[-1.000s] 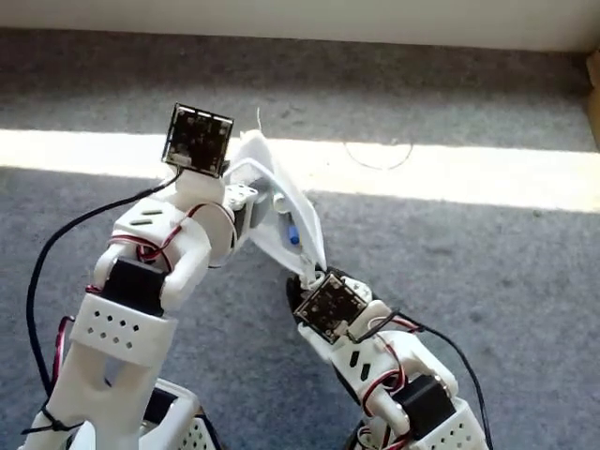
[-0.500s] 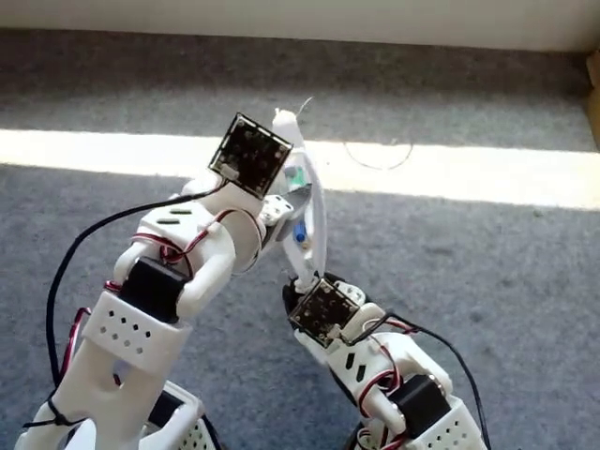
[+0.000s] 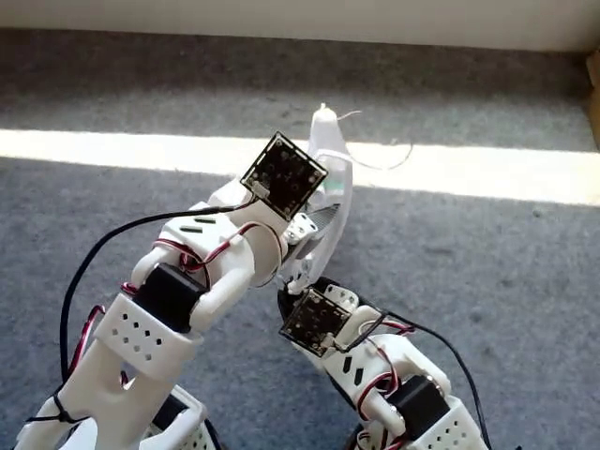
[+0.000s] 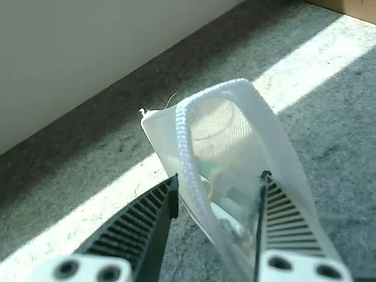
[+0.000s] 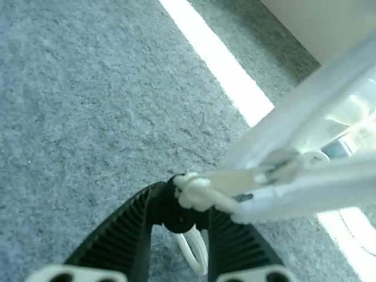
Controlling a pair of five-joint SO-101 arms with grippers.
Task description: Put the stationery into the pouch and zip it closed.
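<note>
Since 1 s ago the left arm has swung across toward the right arm & slightly back, taking the pouch (image 3: pixel 330 164) w/ it. The pouch top was already at the far edge of the sunlit strip (image 3: pixel 94 150) & is now slightly beyond it, and the pouch stands steeper, nearly on end. The right arm barely shifted, & the pouch's low end stayed w/ it.

Pouch is white, see-through mesh, held up off the surface (image 3: pixel 487 281) btw the two arms, one corner high, the opposite one low. Stationery (image 4: pixel 202 169) sits inside it, greenish bits seen thru the mesh; can't tell which items.

Left end effector (image 4: pixel 218 178) straddles the pouch mid-body, one finger in its mouth, not pinching it, w/ the fingers wide apart. The zip edge runs up just beside one finger. Right end effector (image 5: pixel 187 197) is pressed together on the pouch's low corner, by the zip end. A white loop (image 5: pixel 194 255) hangs beneath that corner.

Surface is grey & carpet-like, w/ the sunlit strip running across it. A pale wall (image 3: pixel 281 14) stands along the far edge.
</note>
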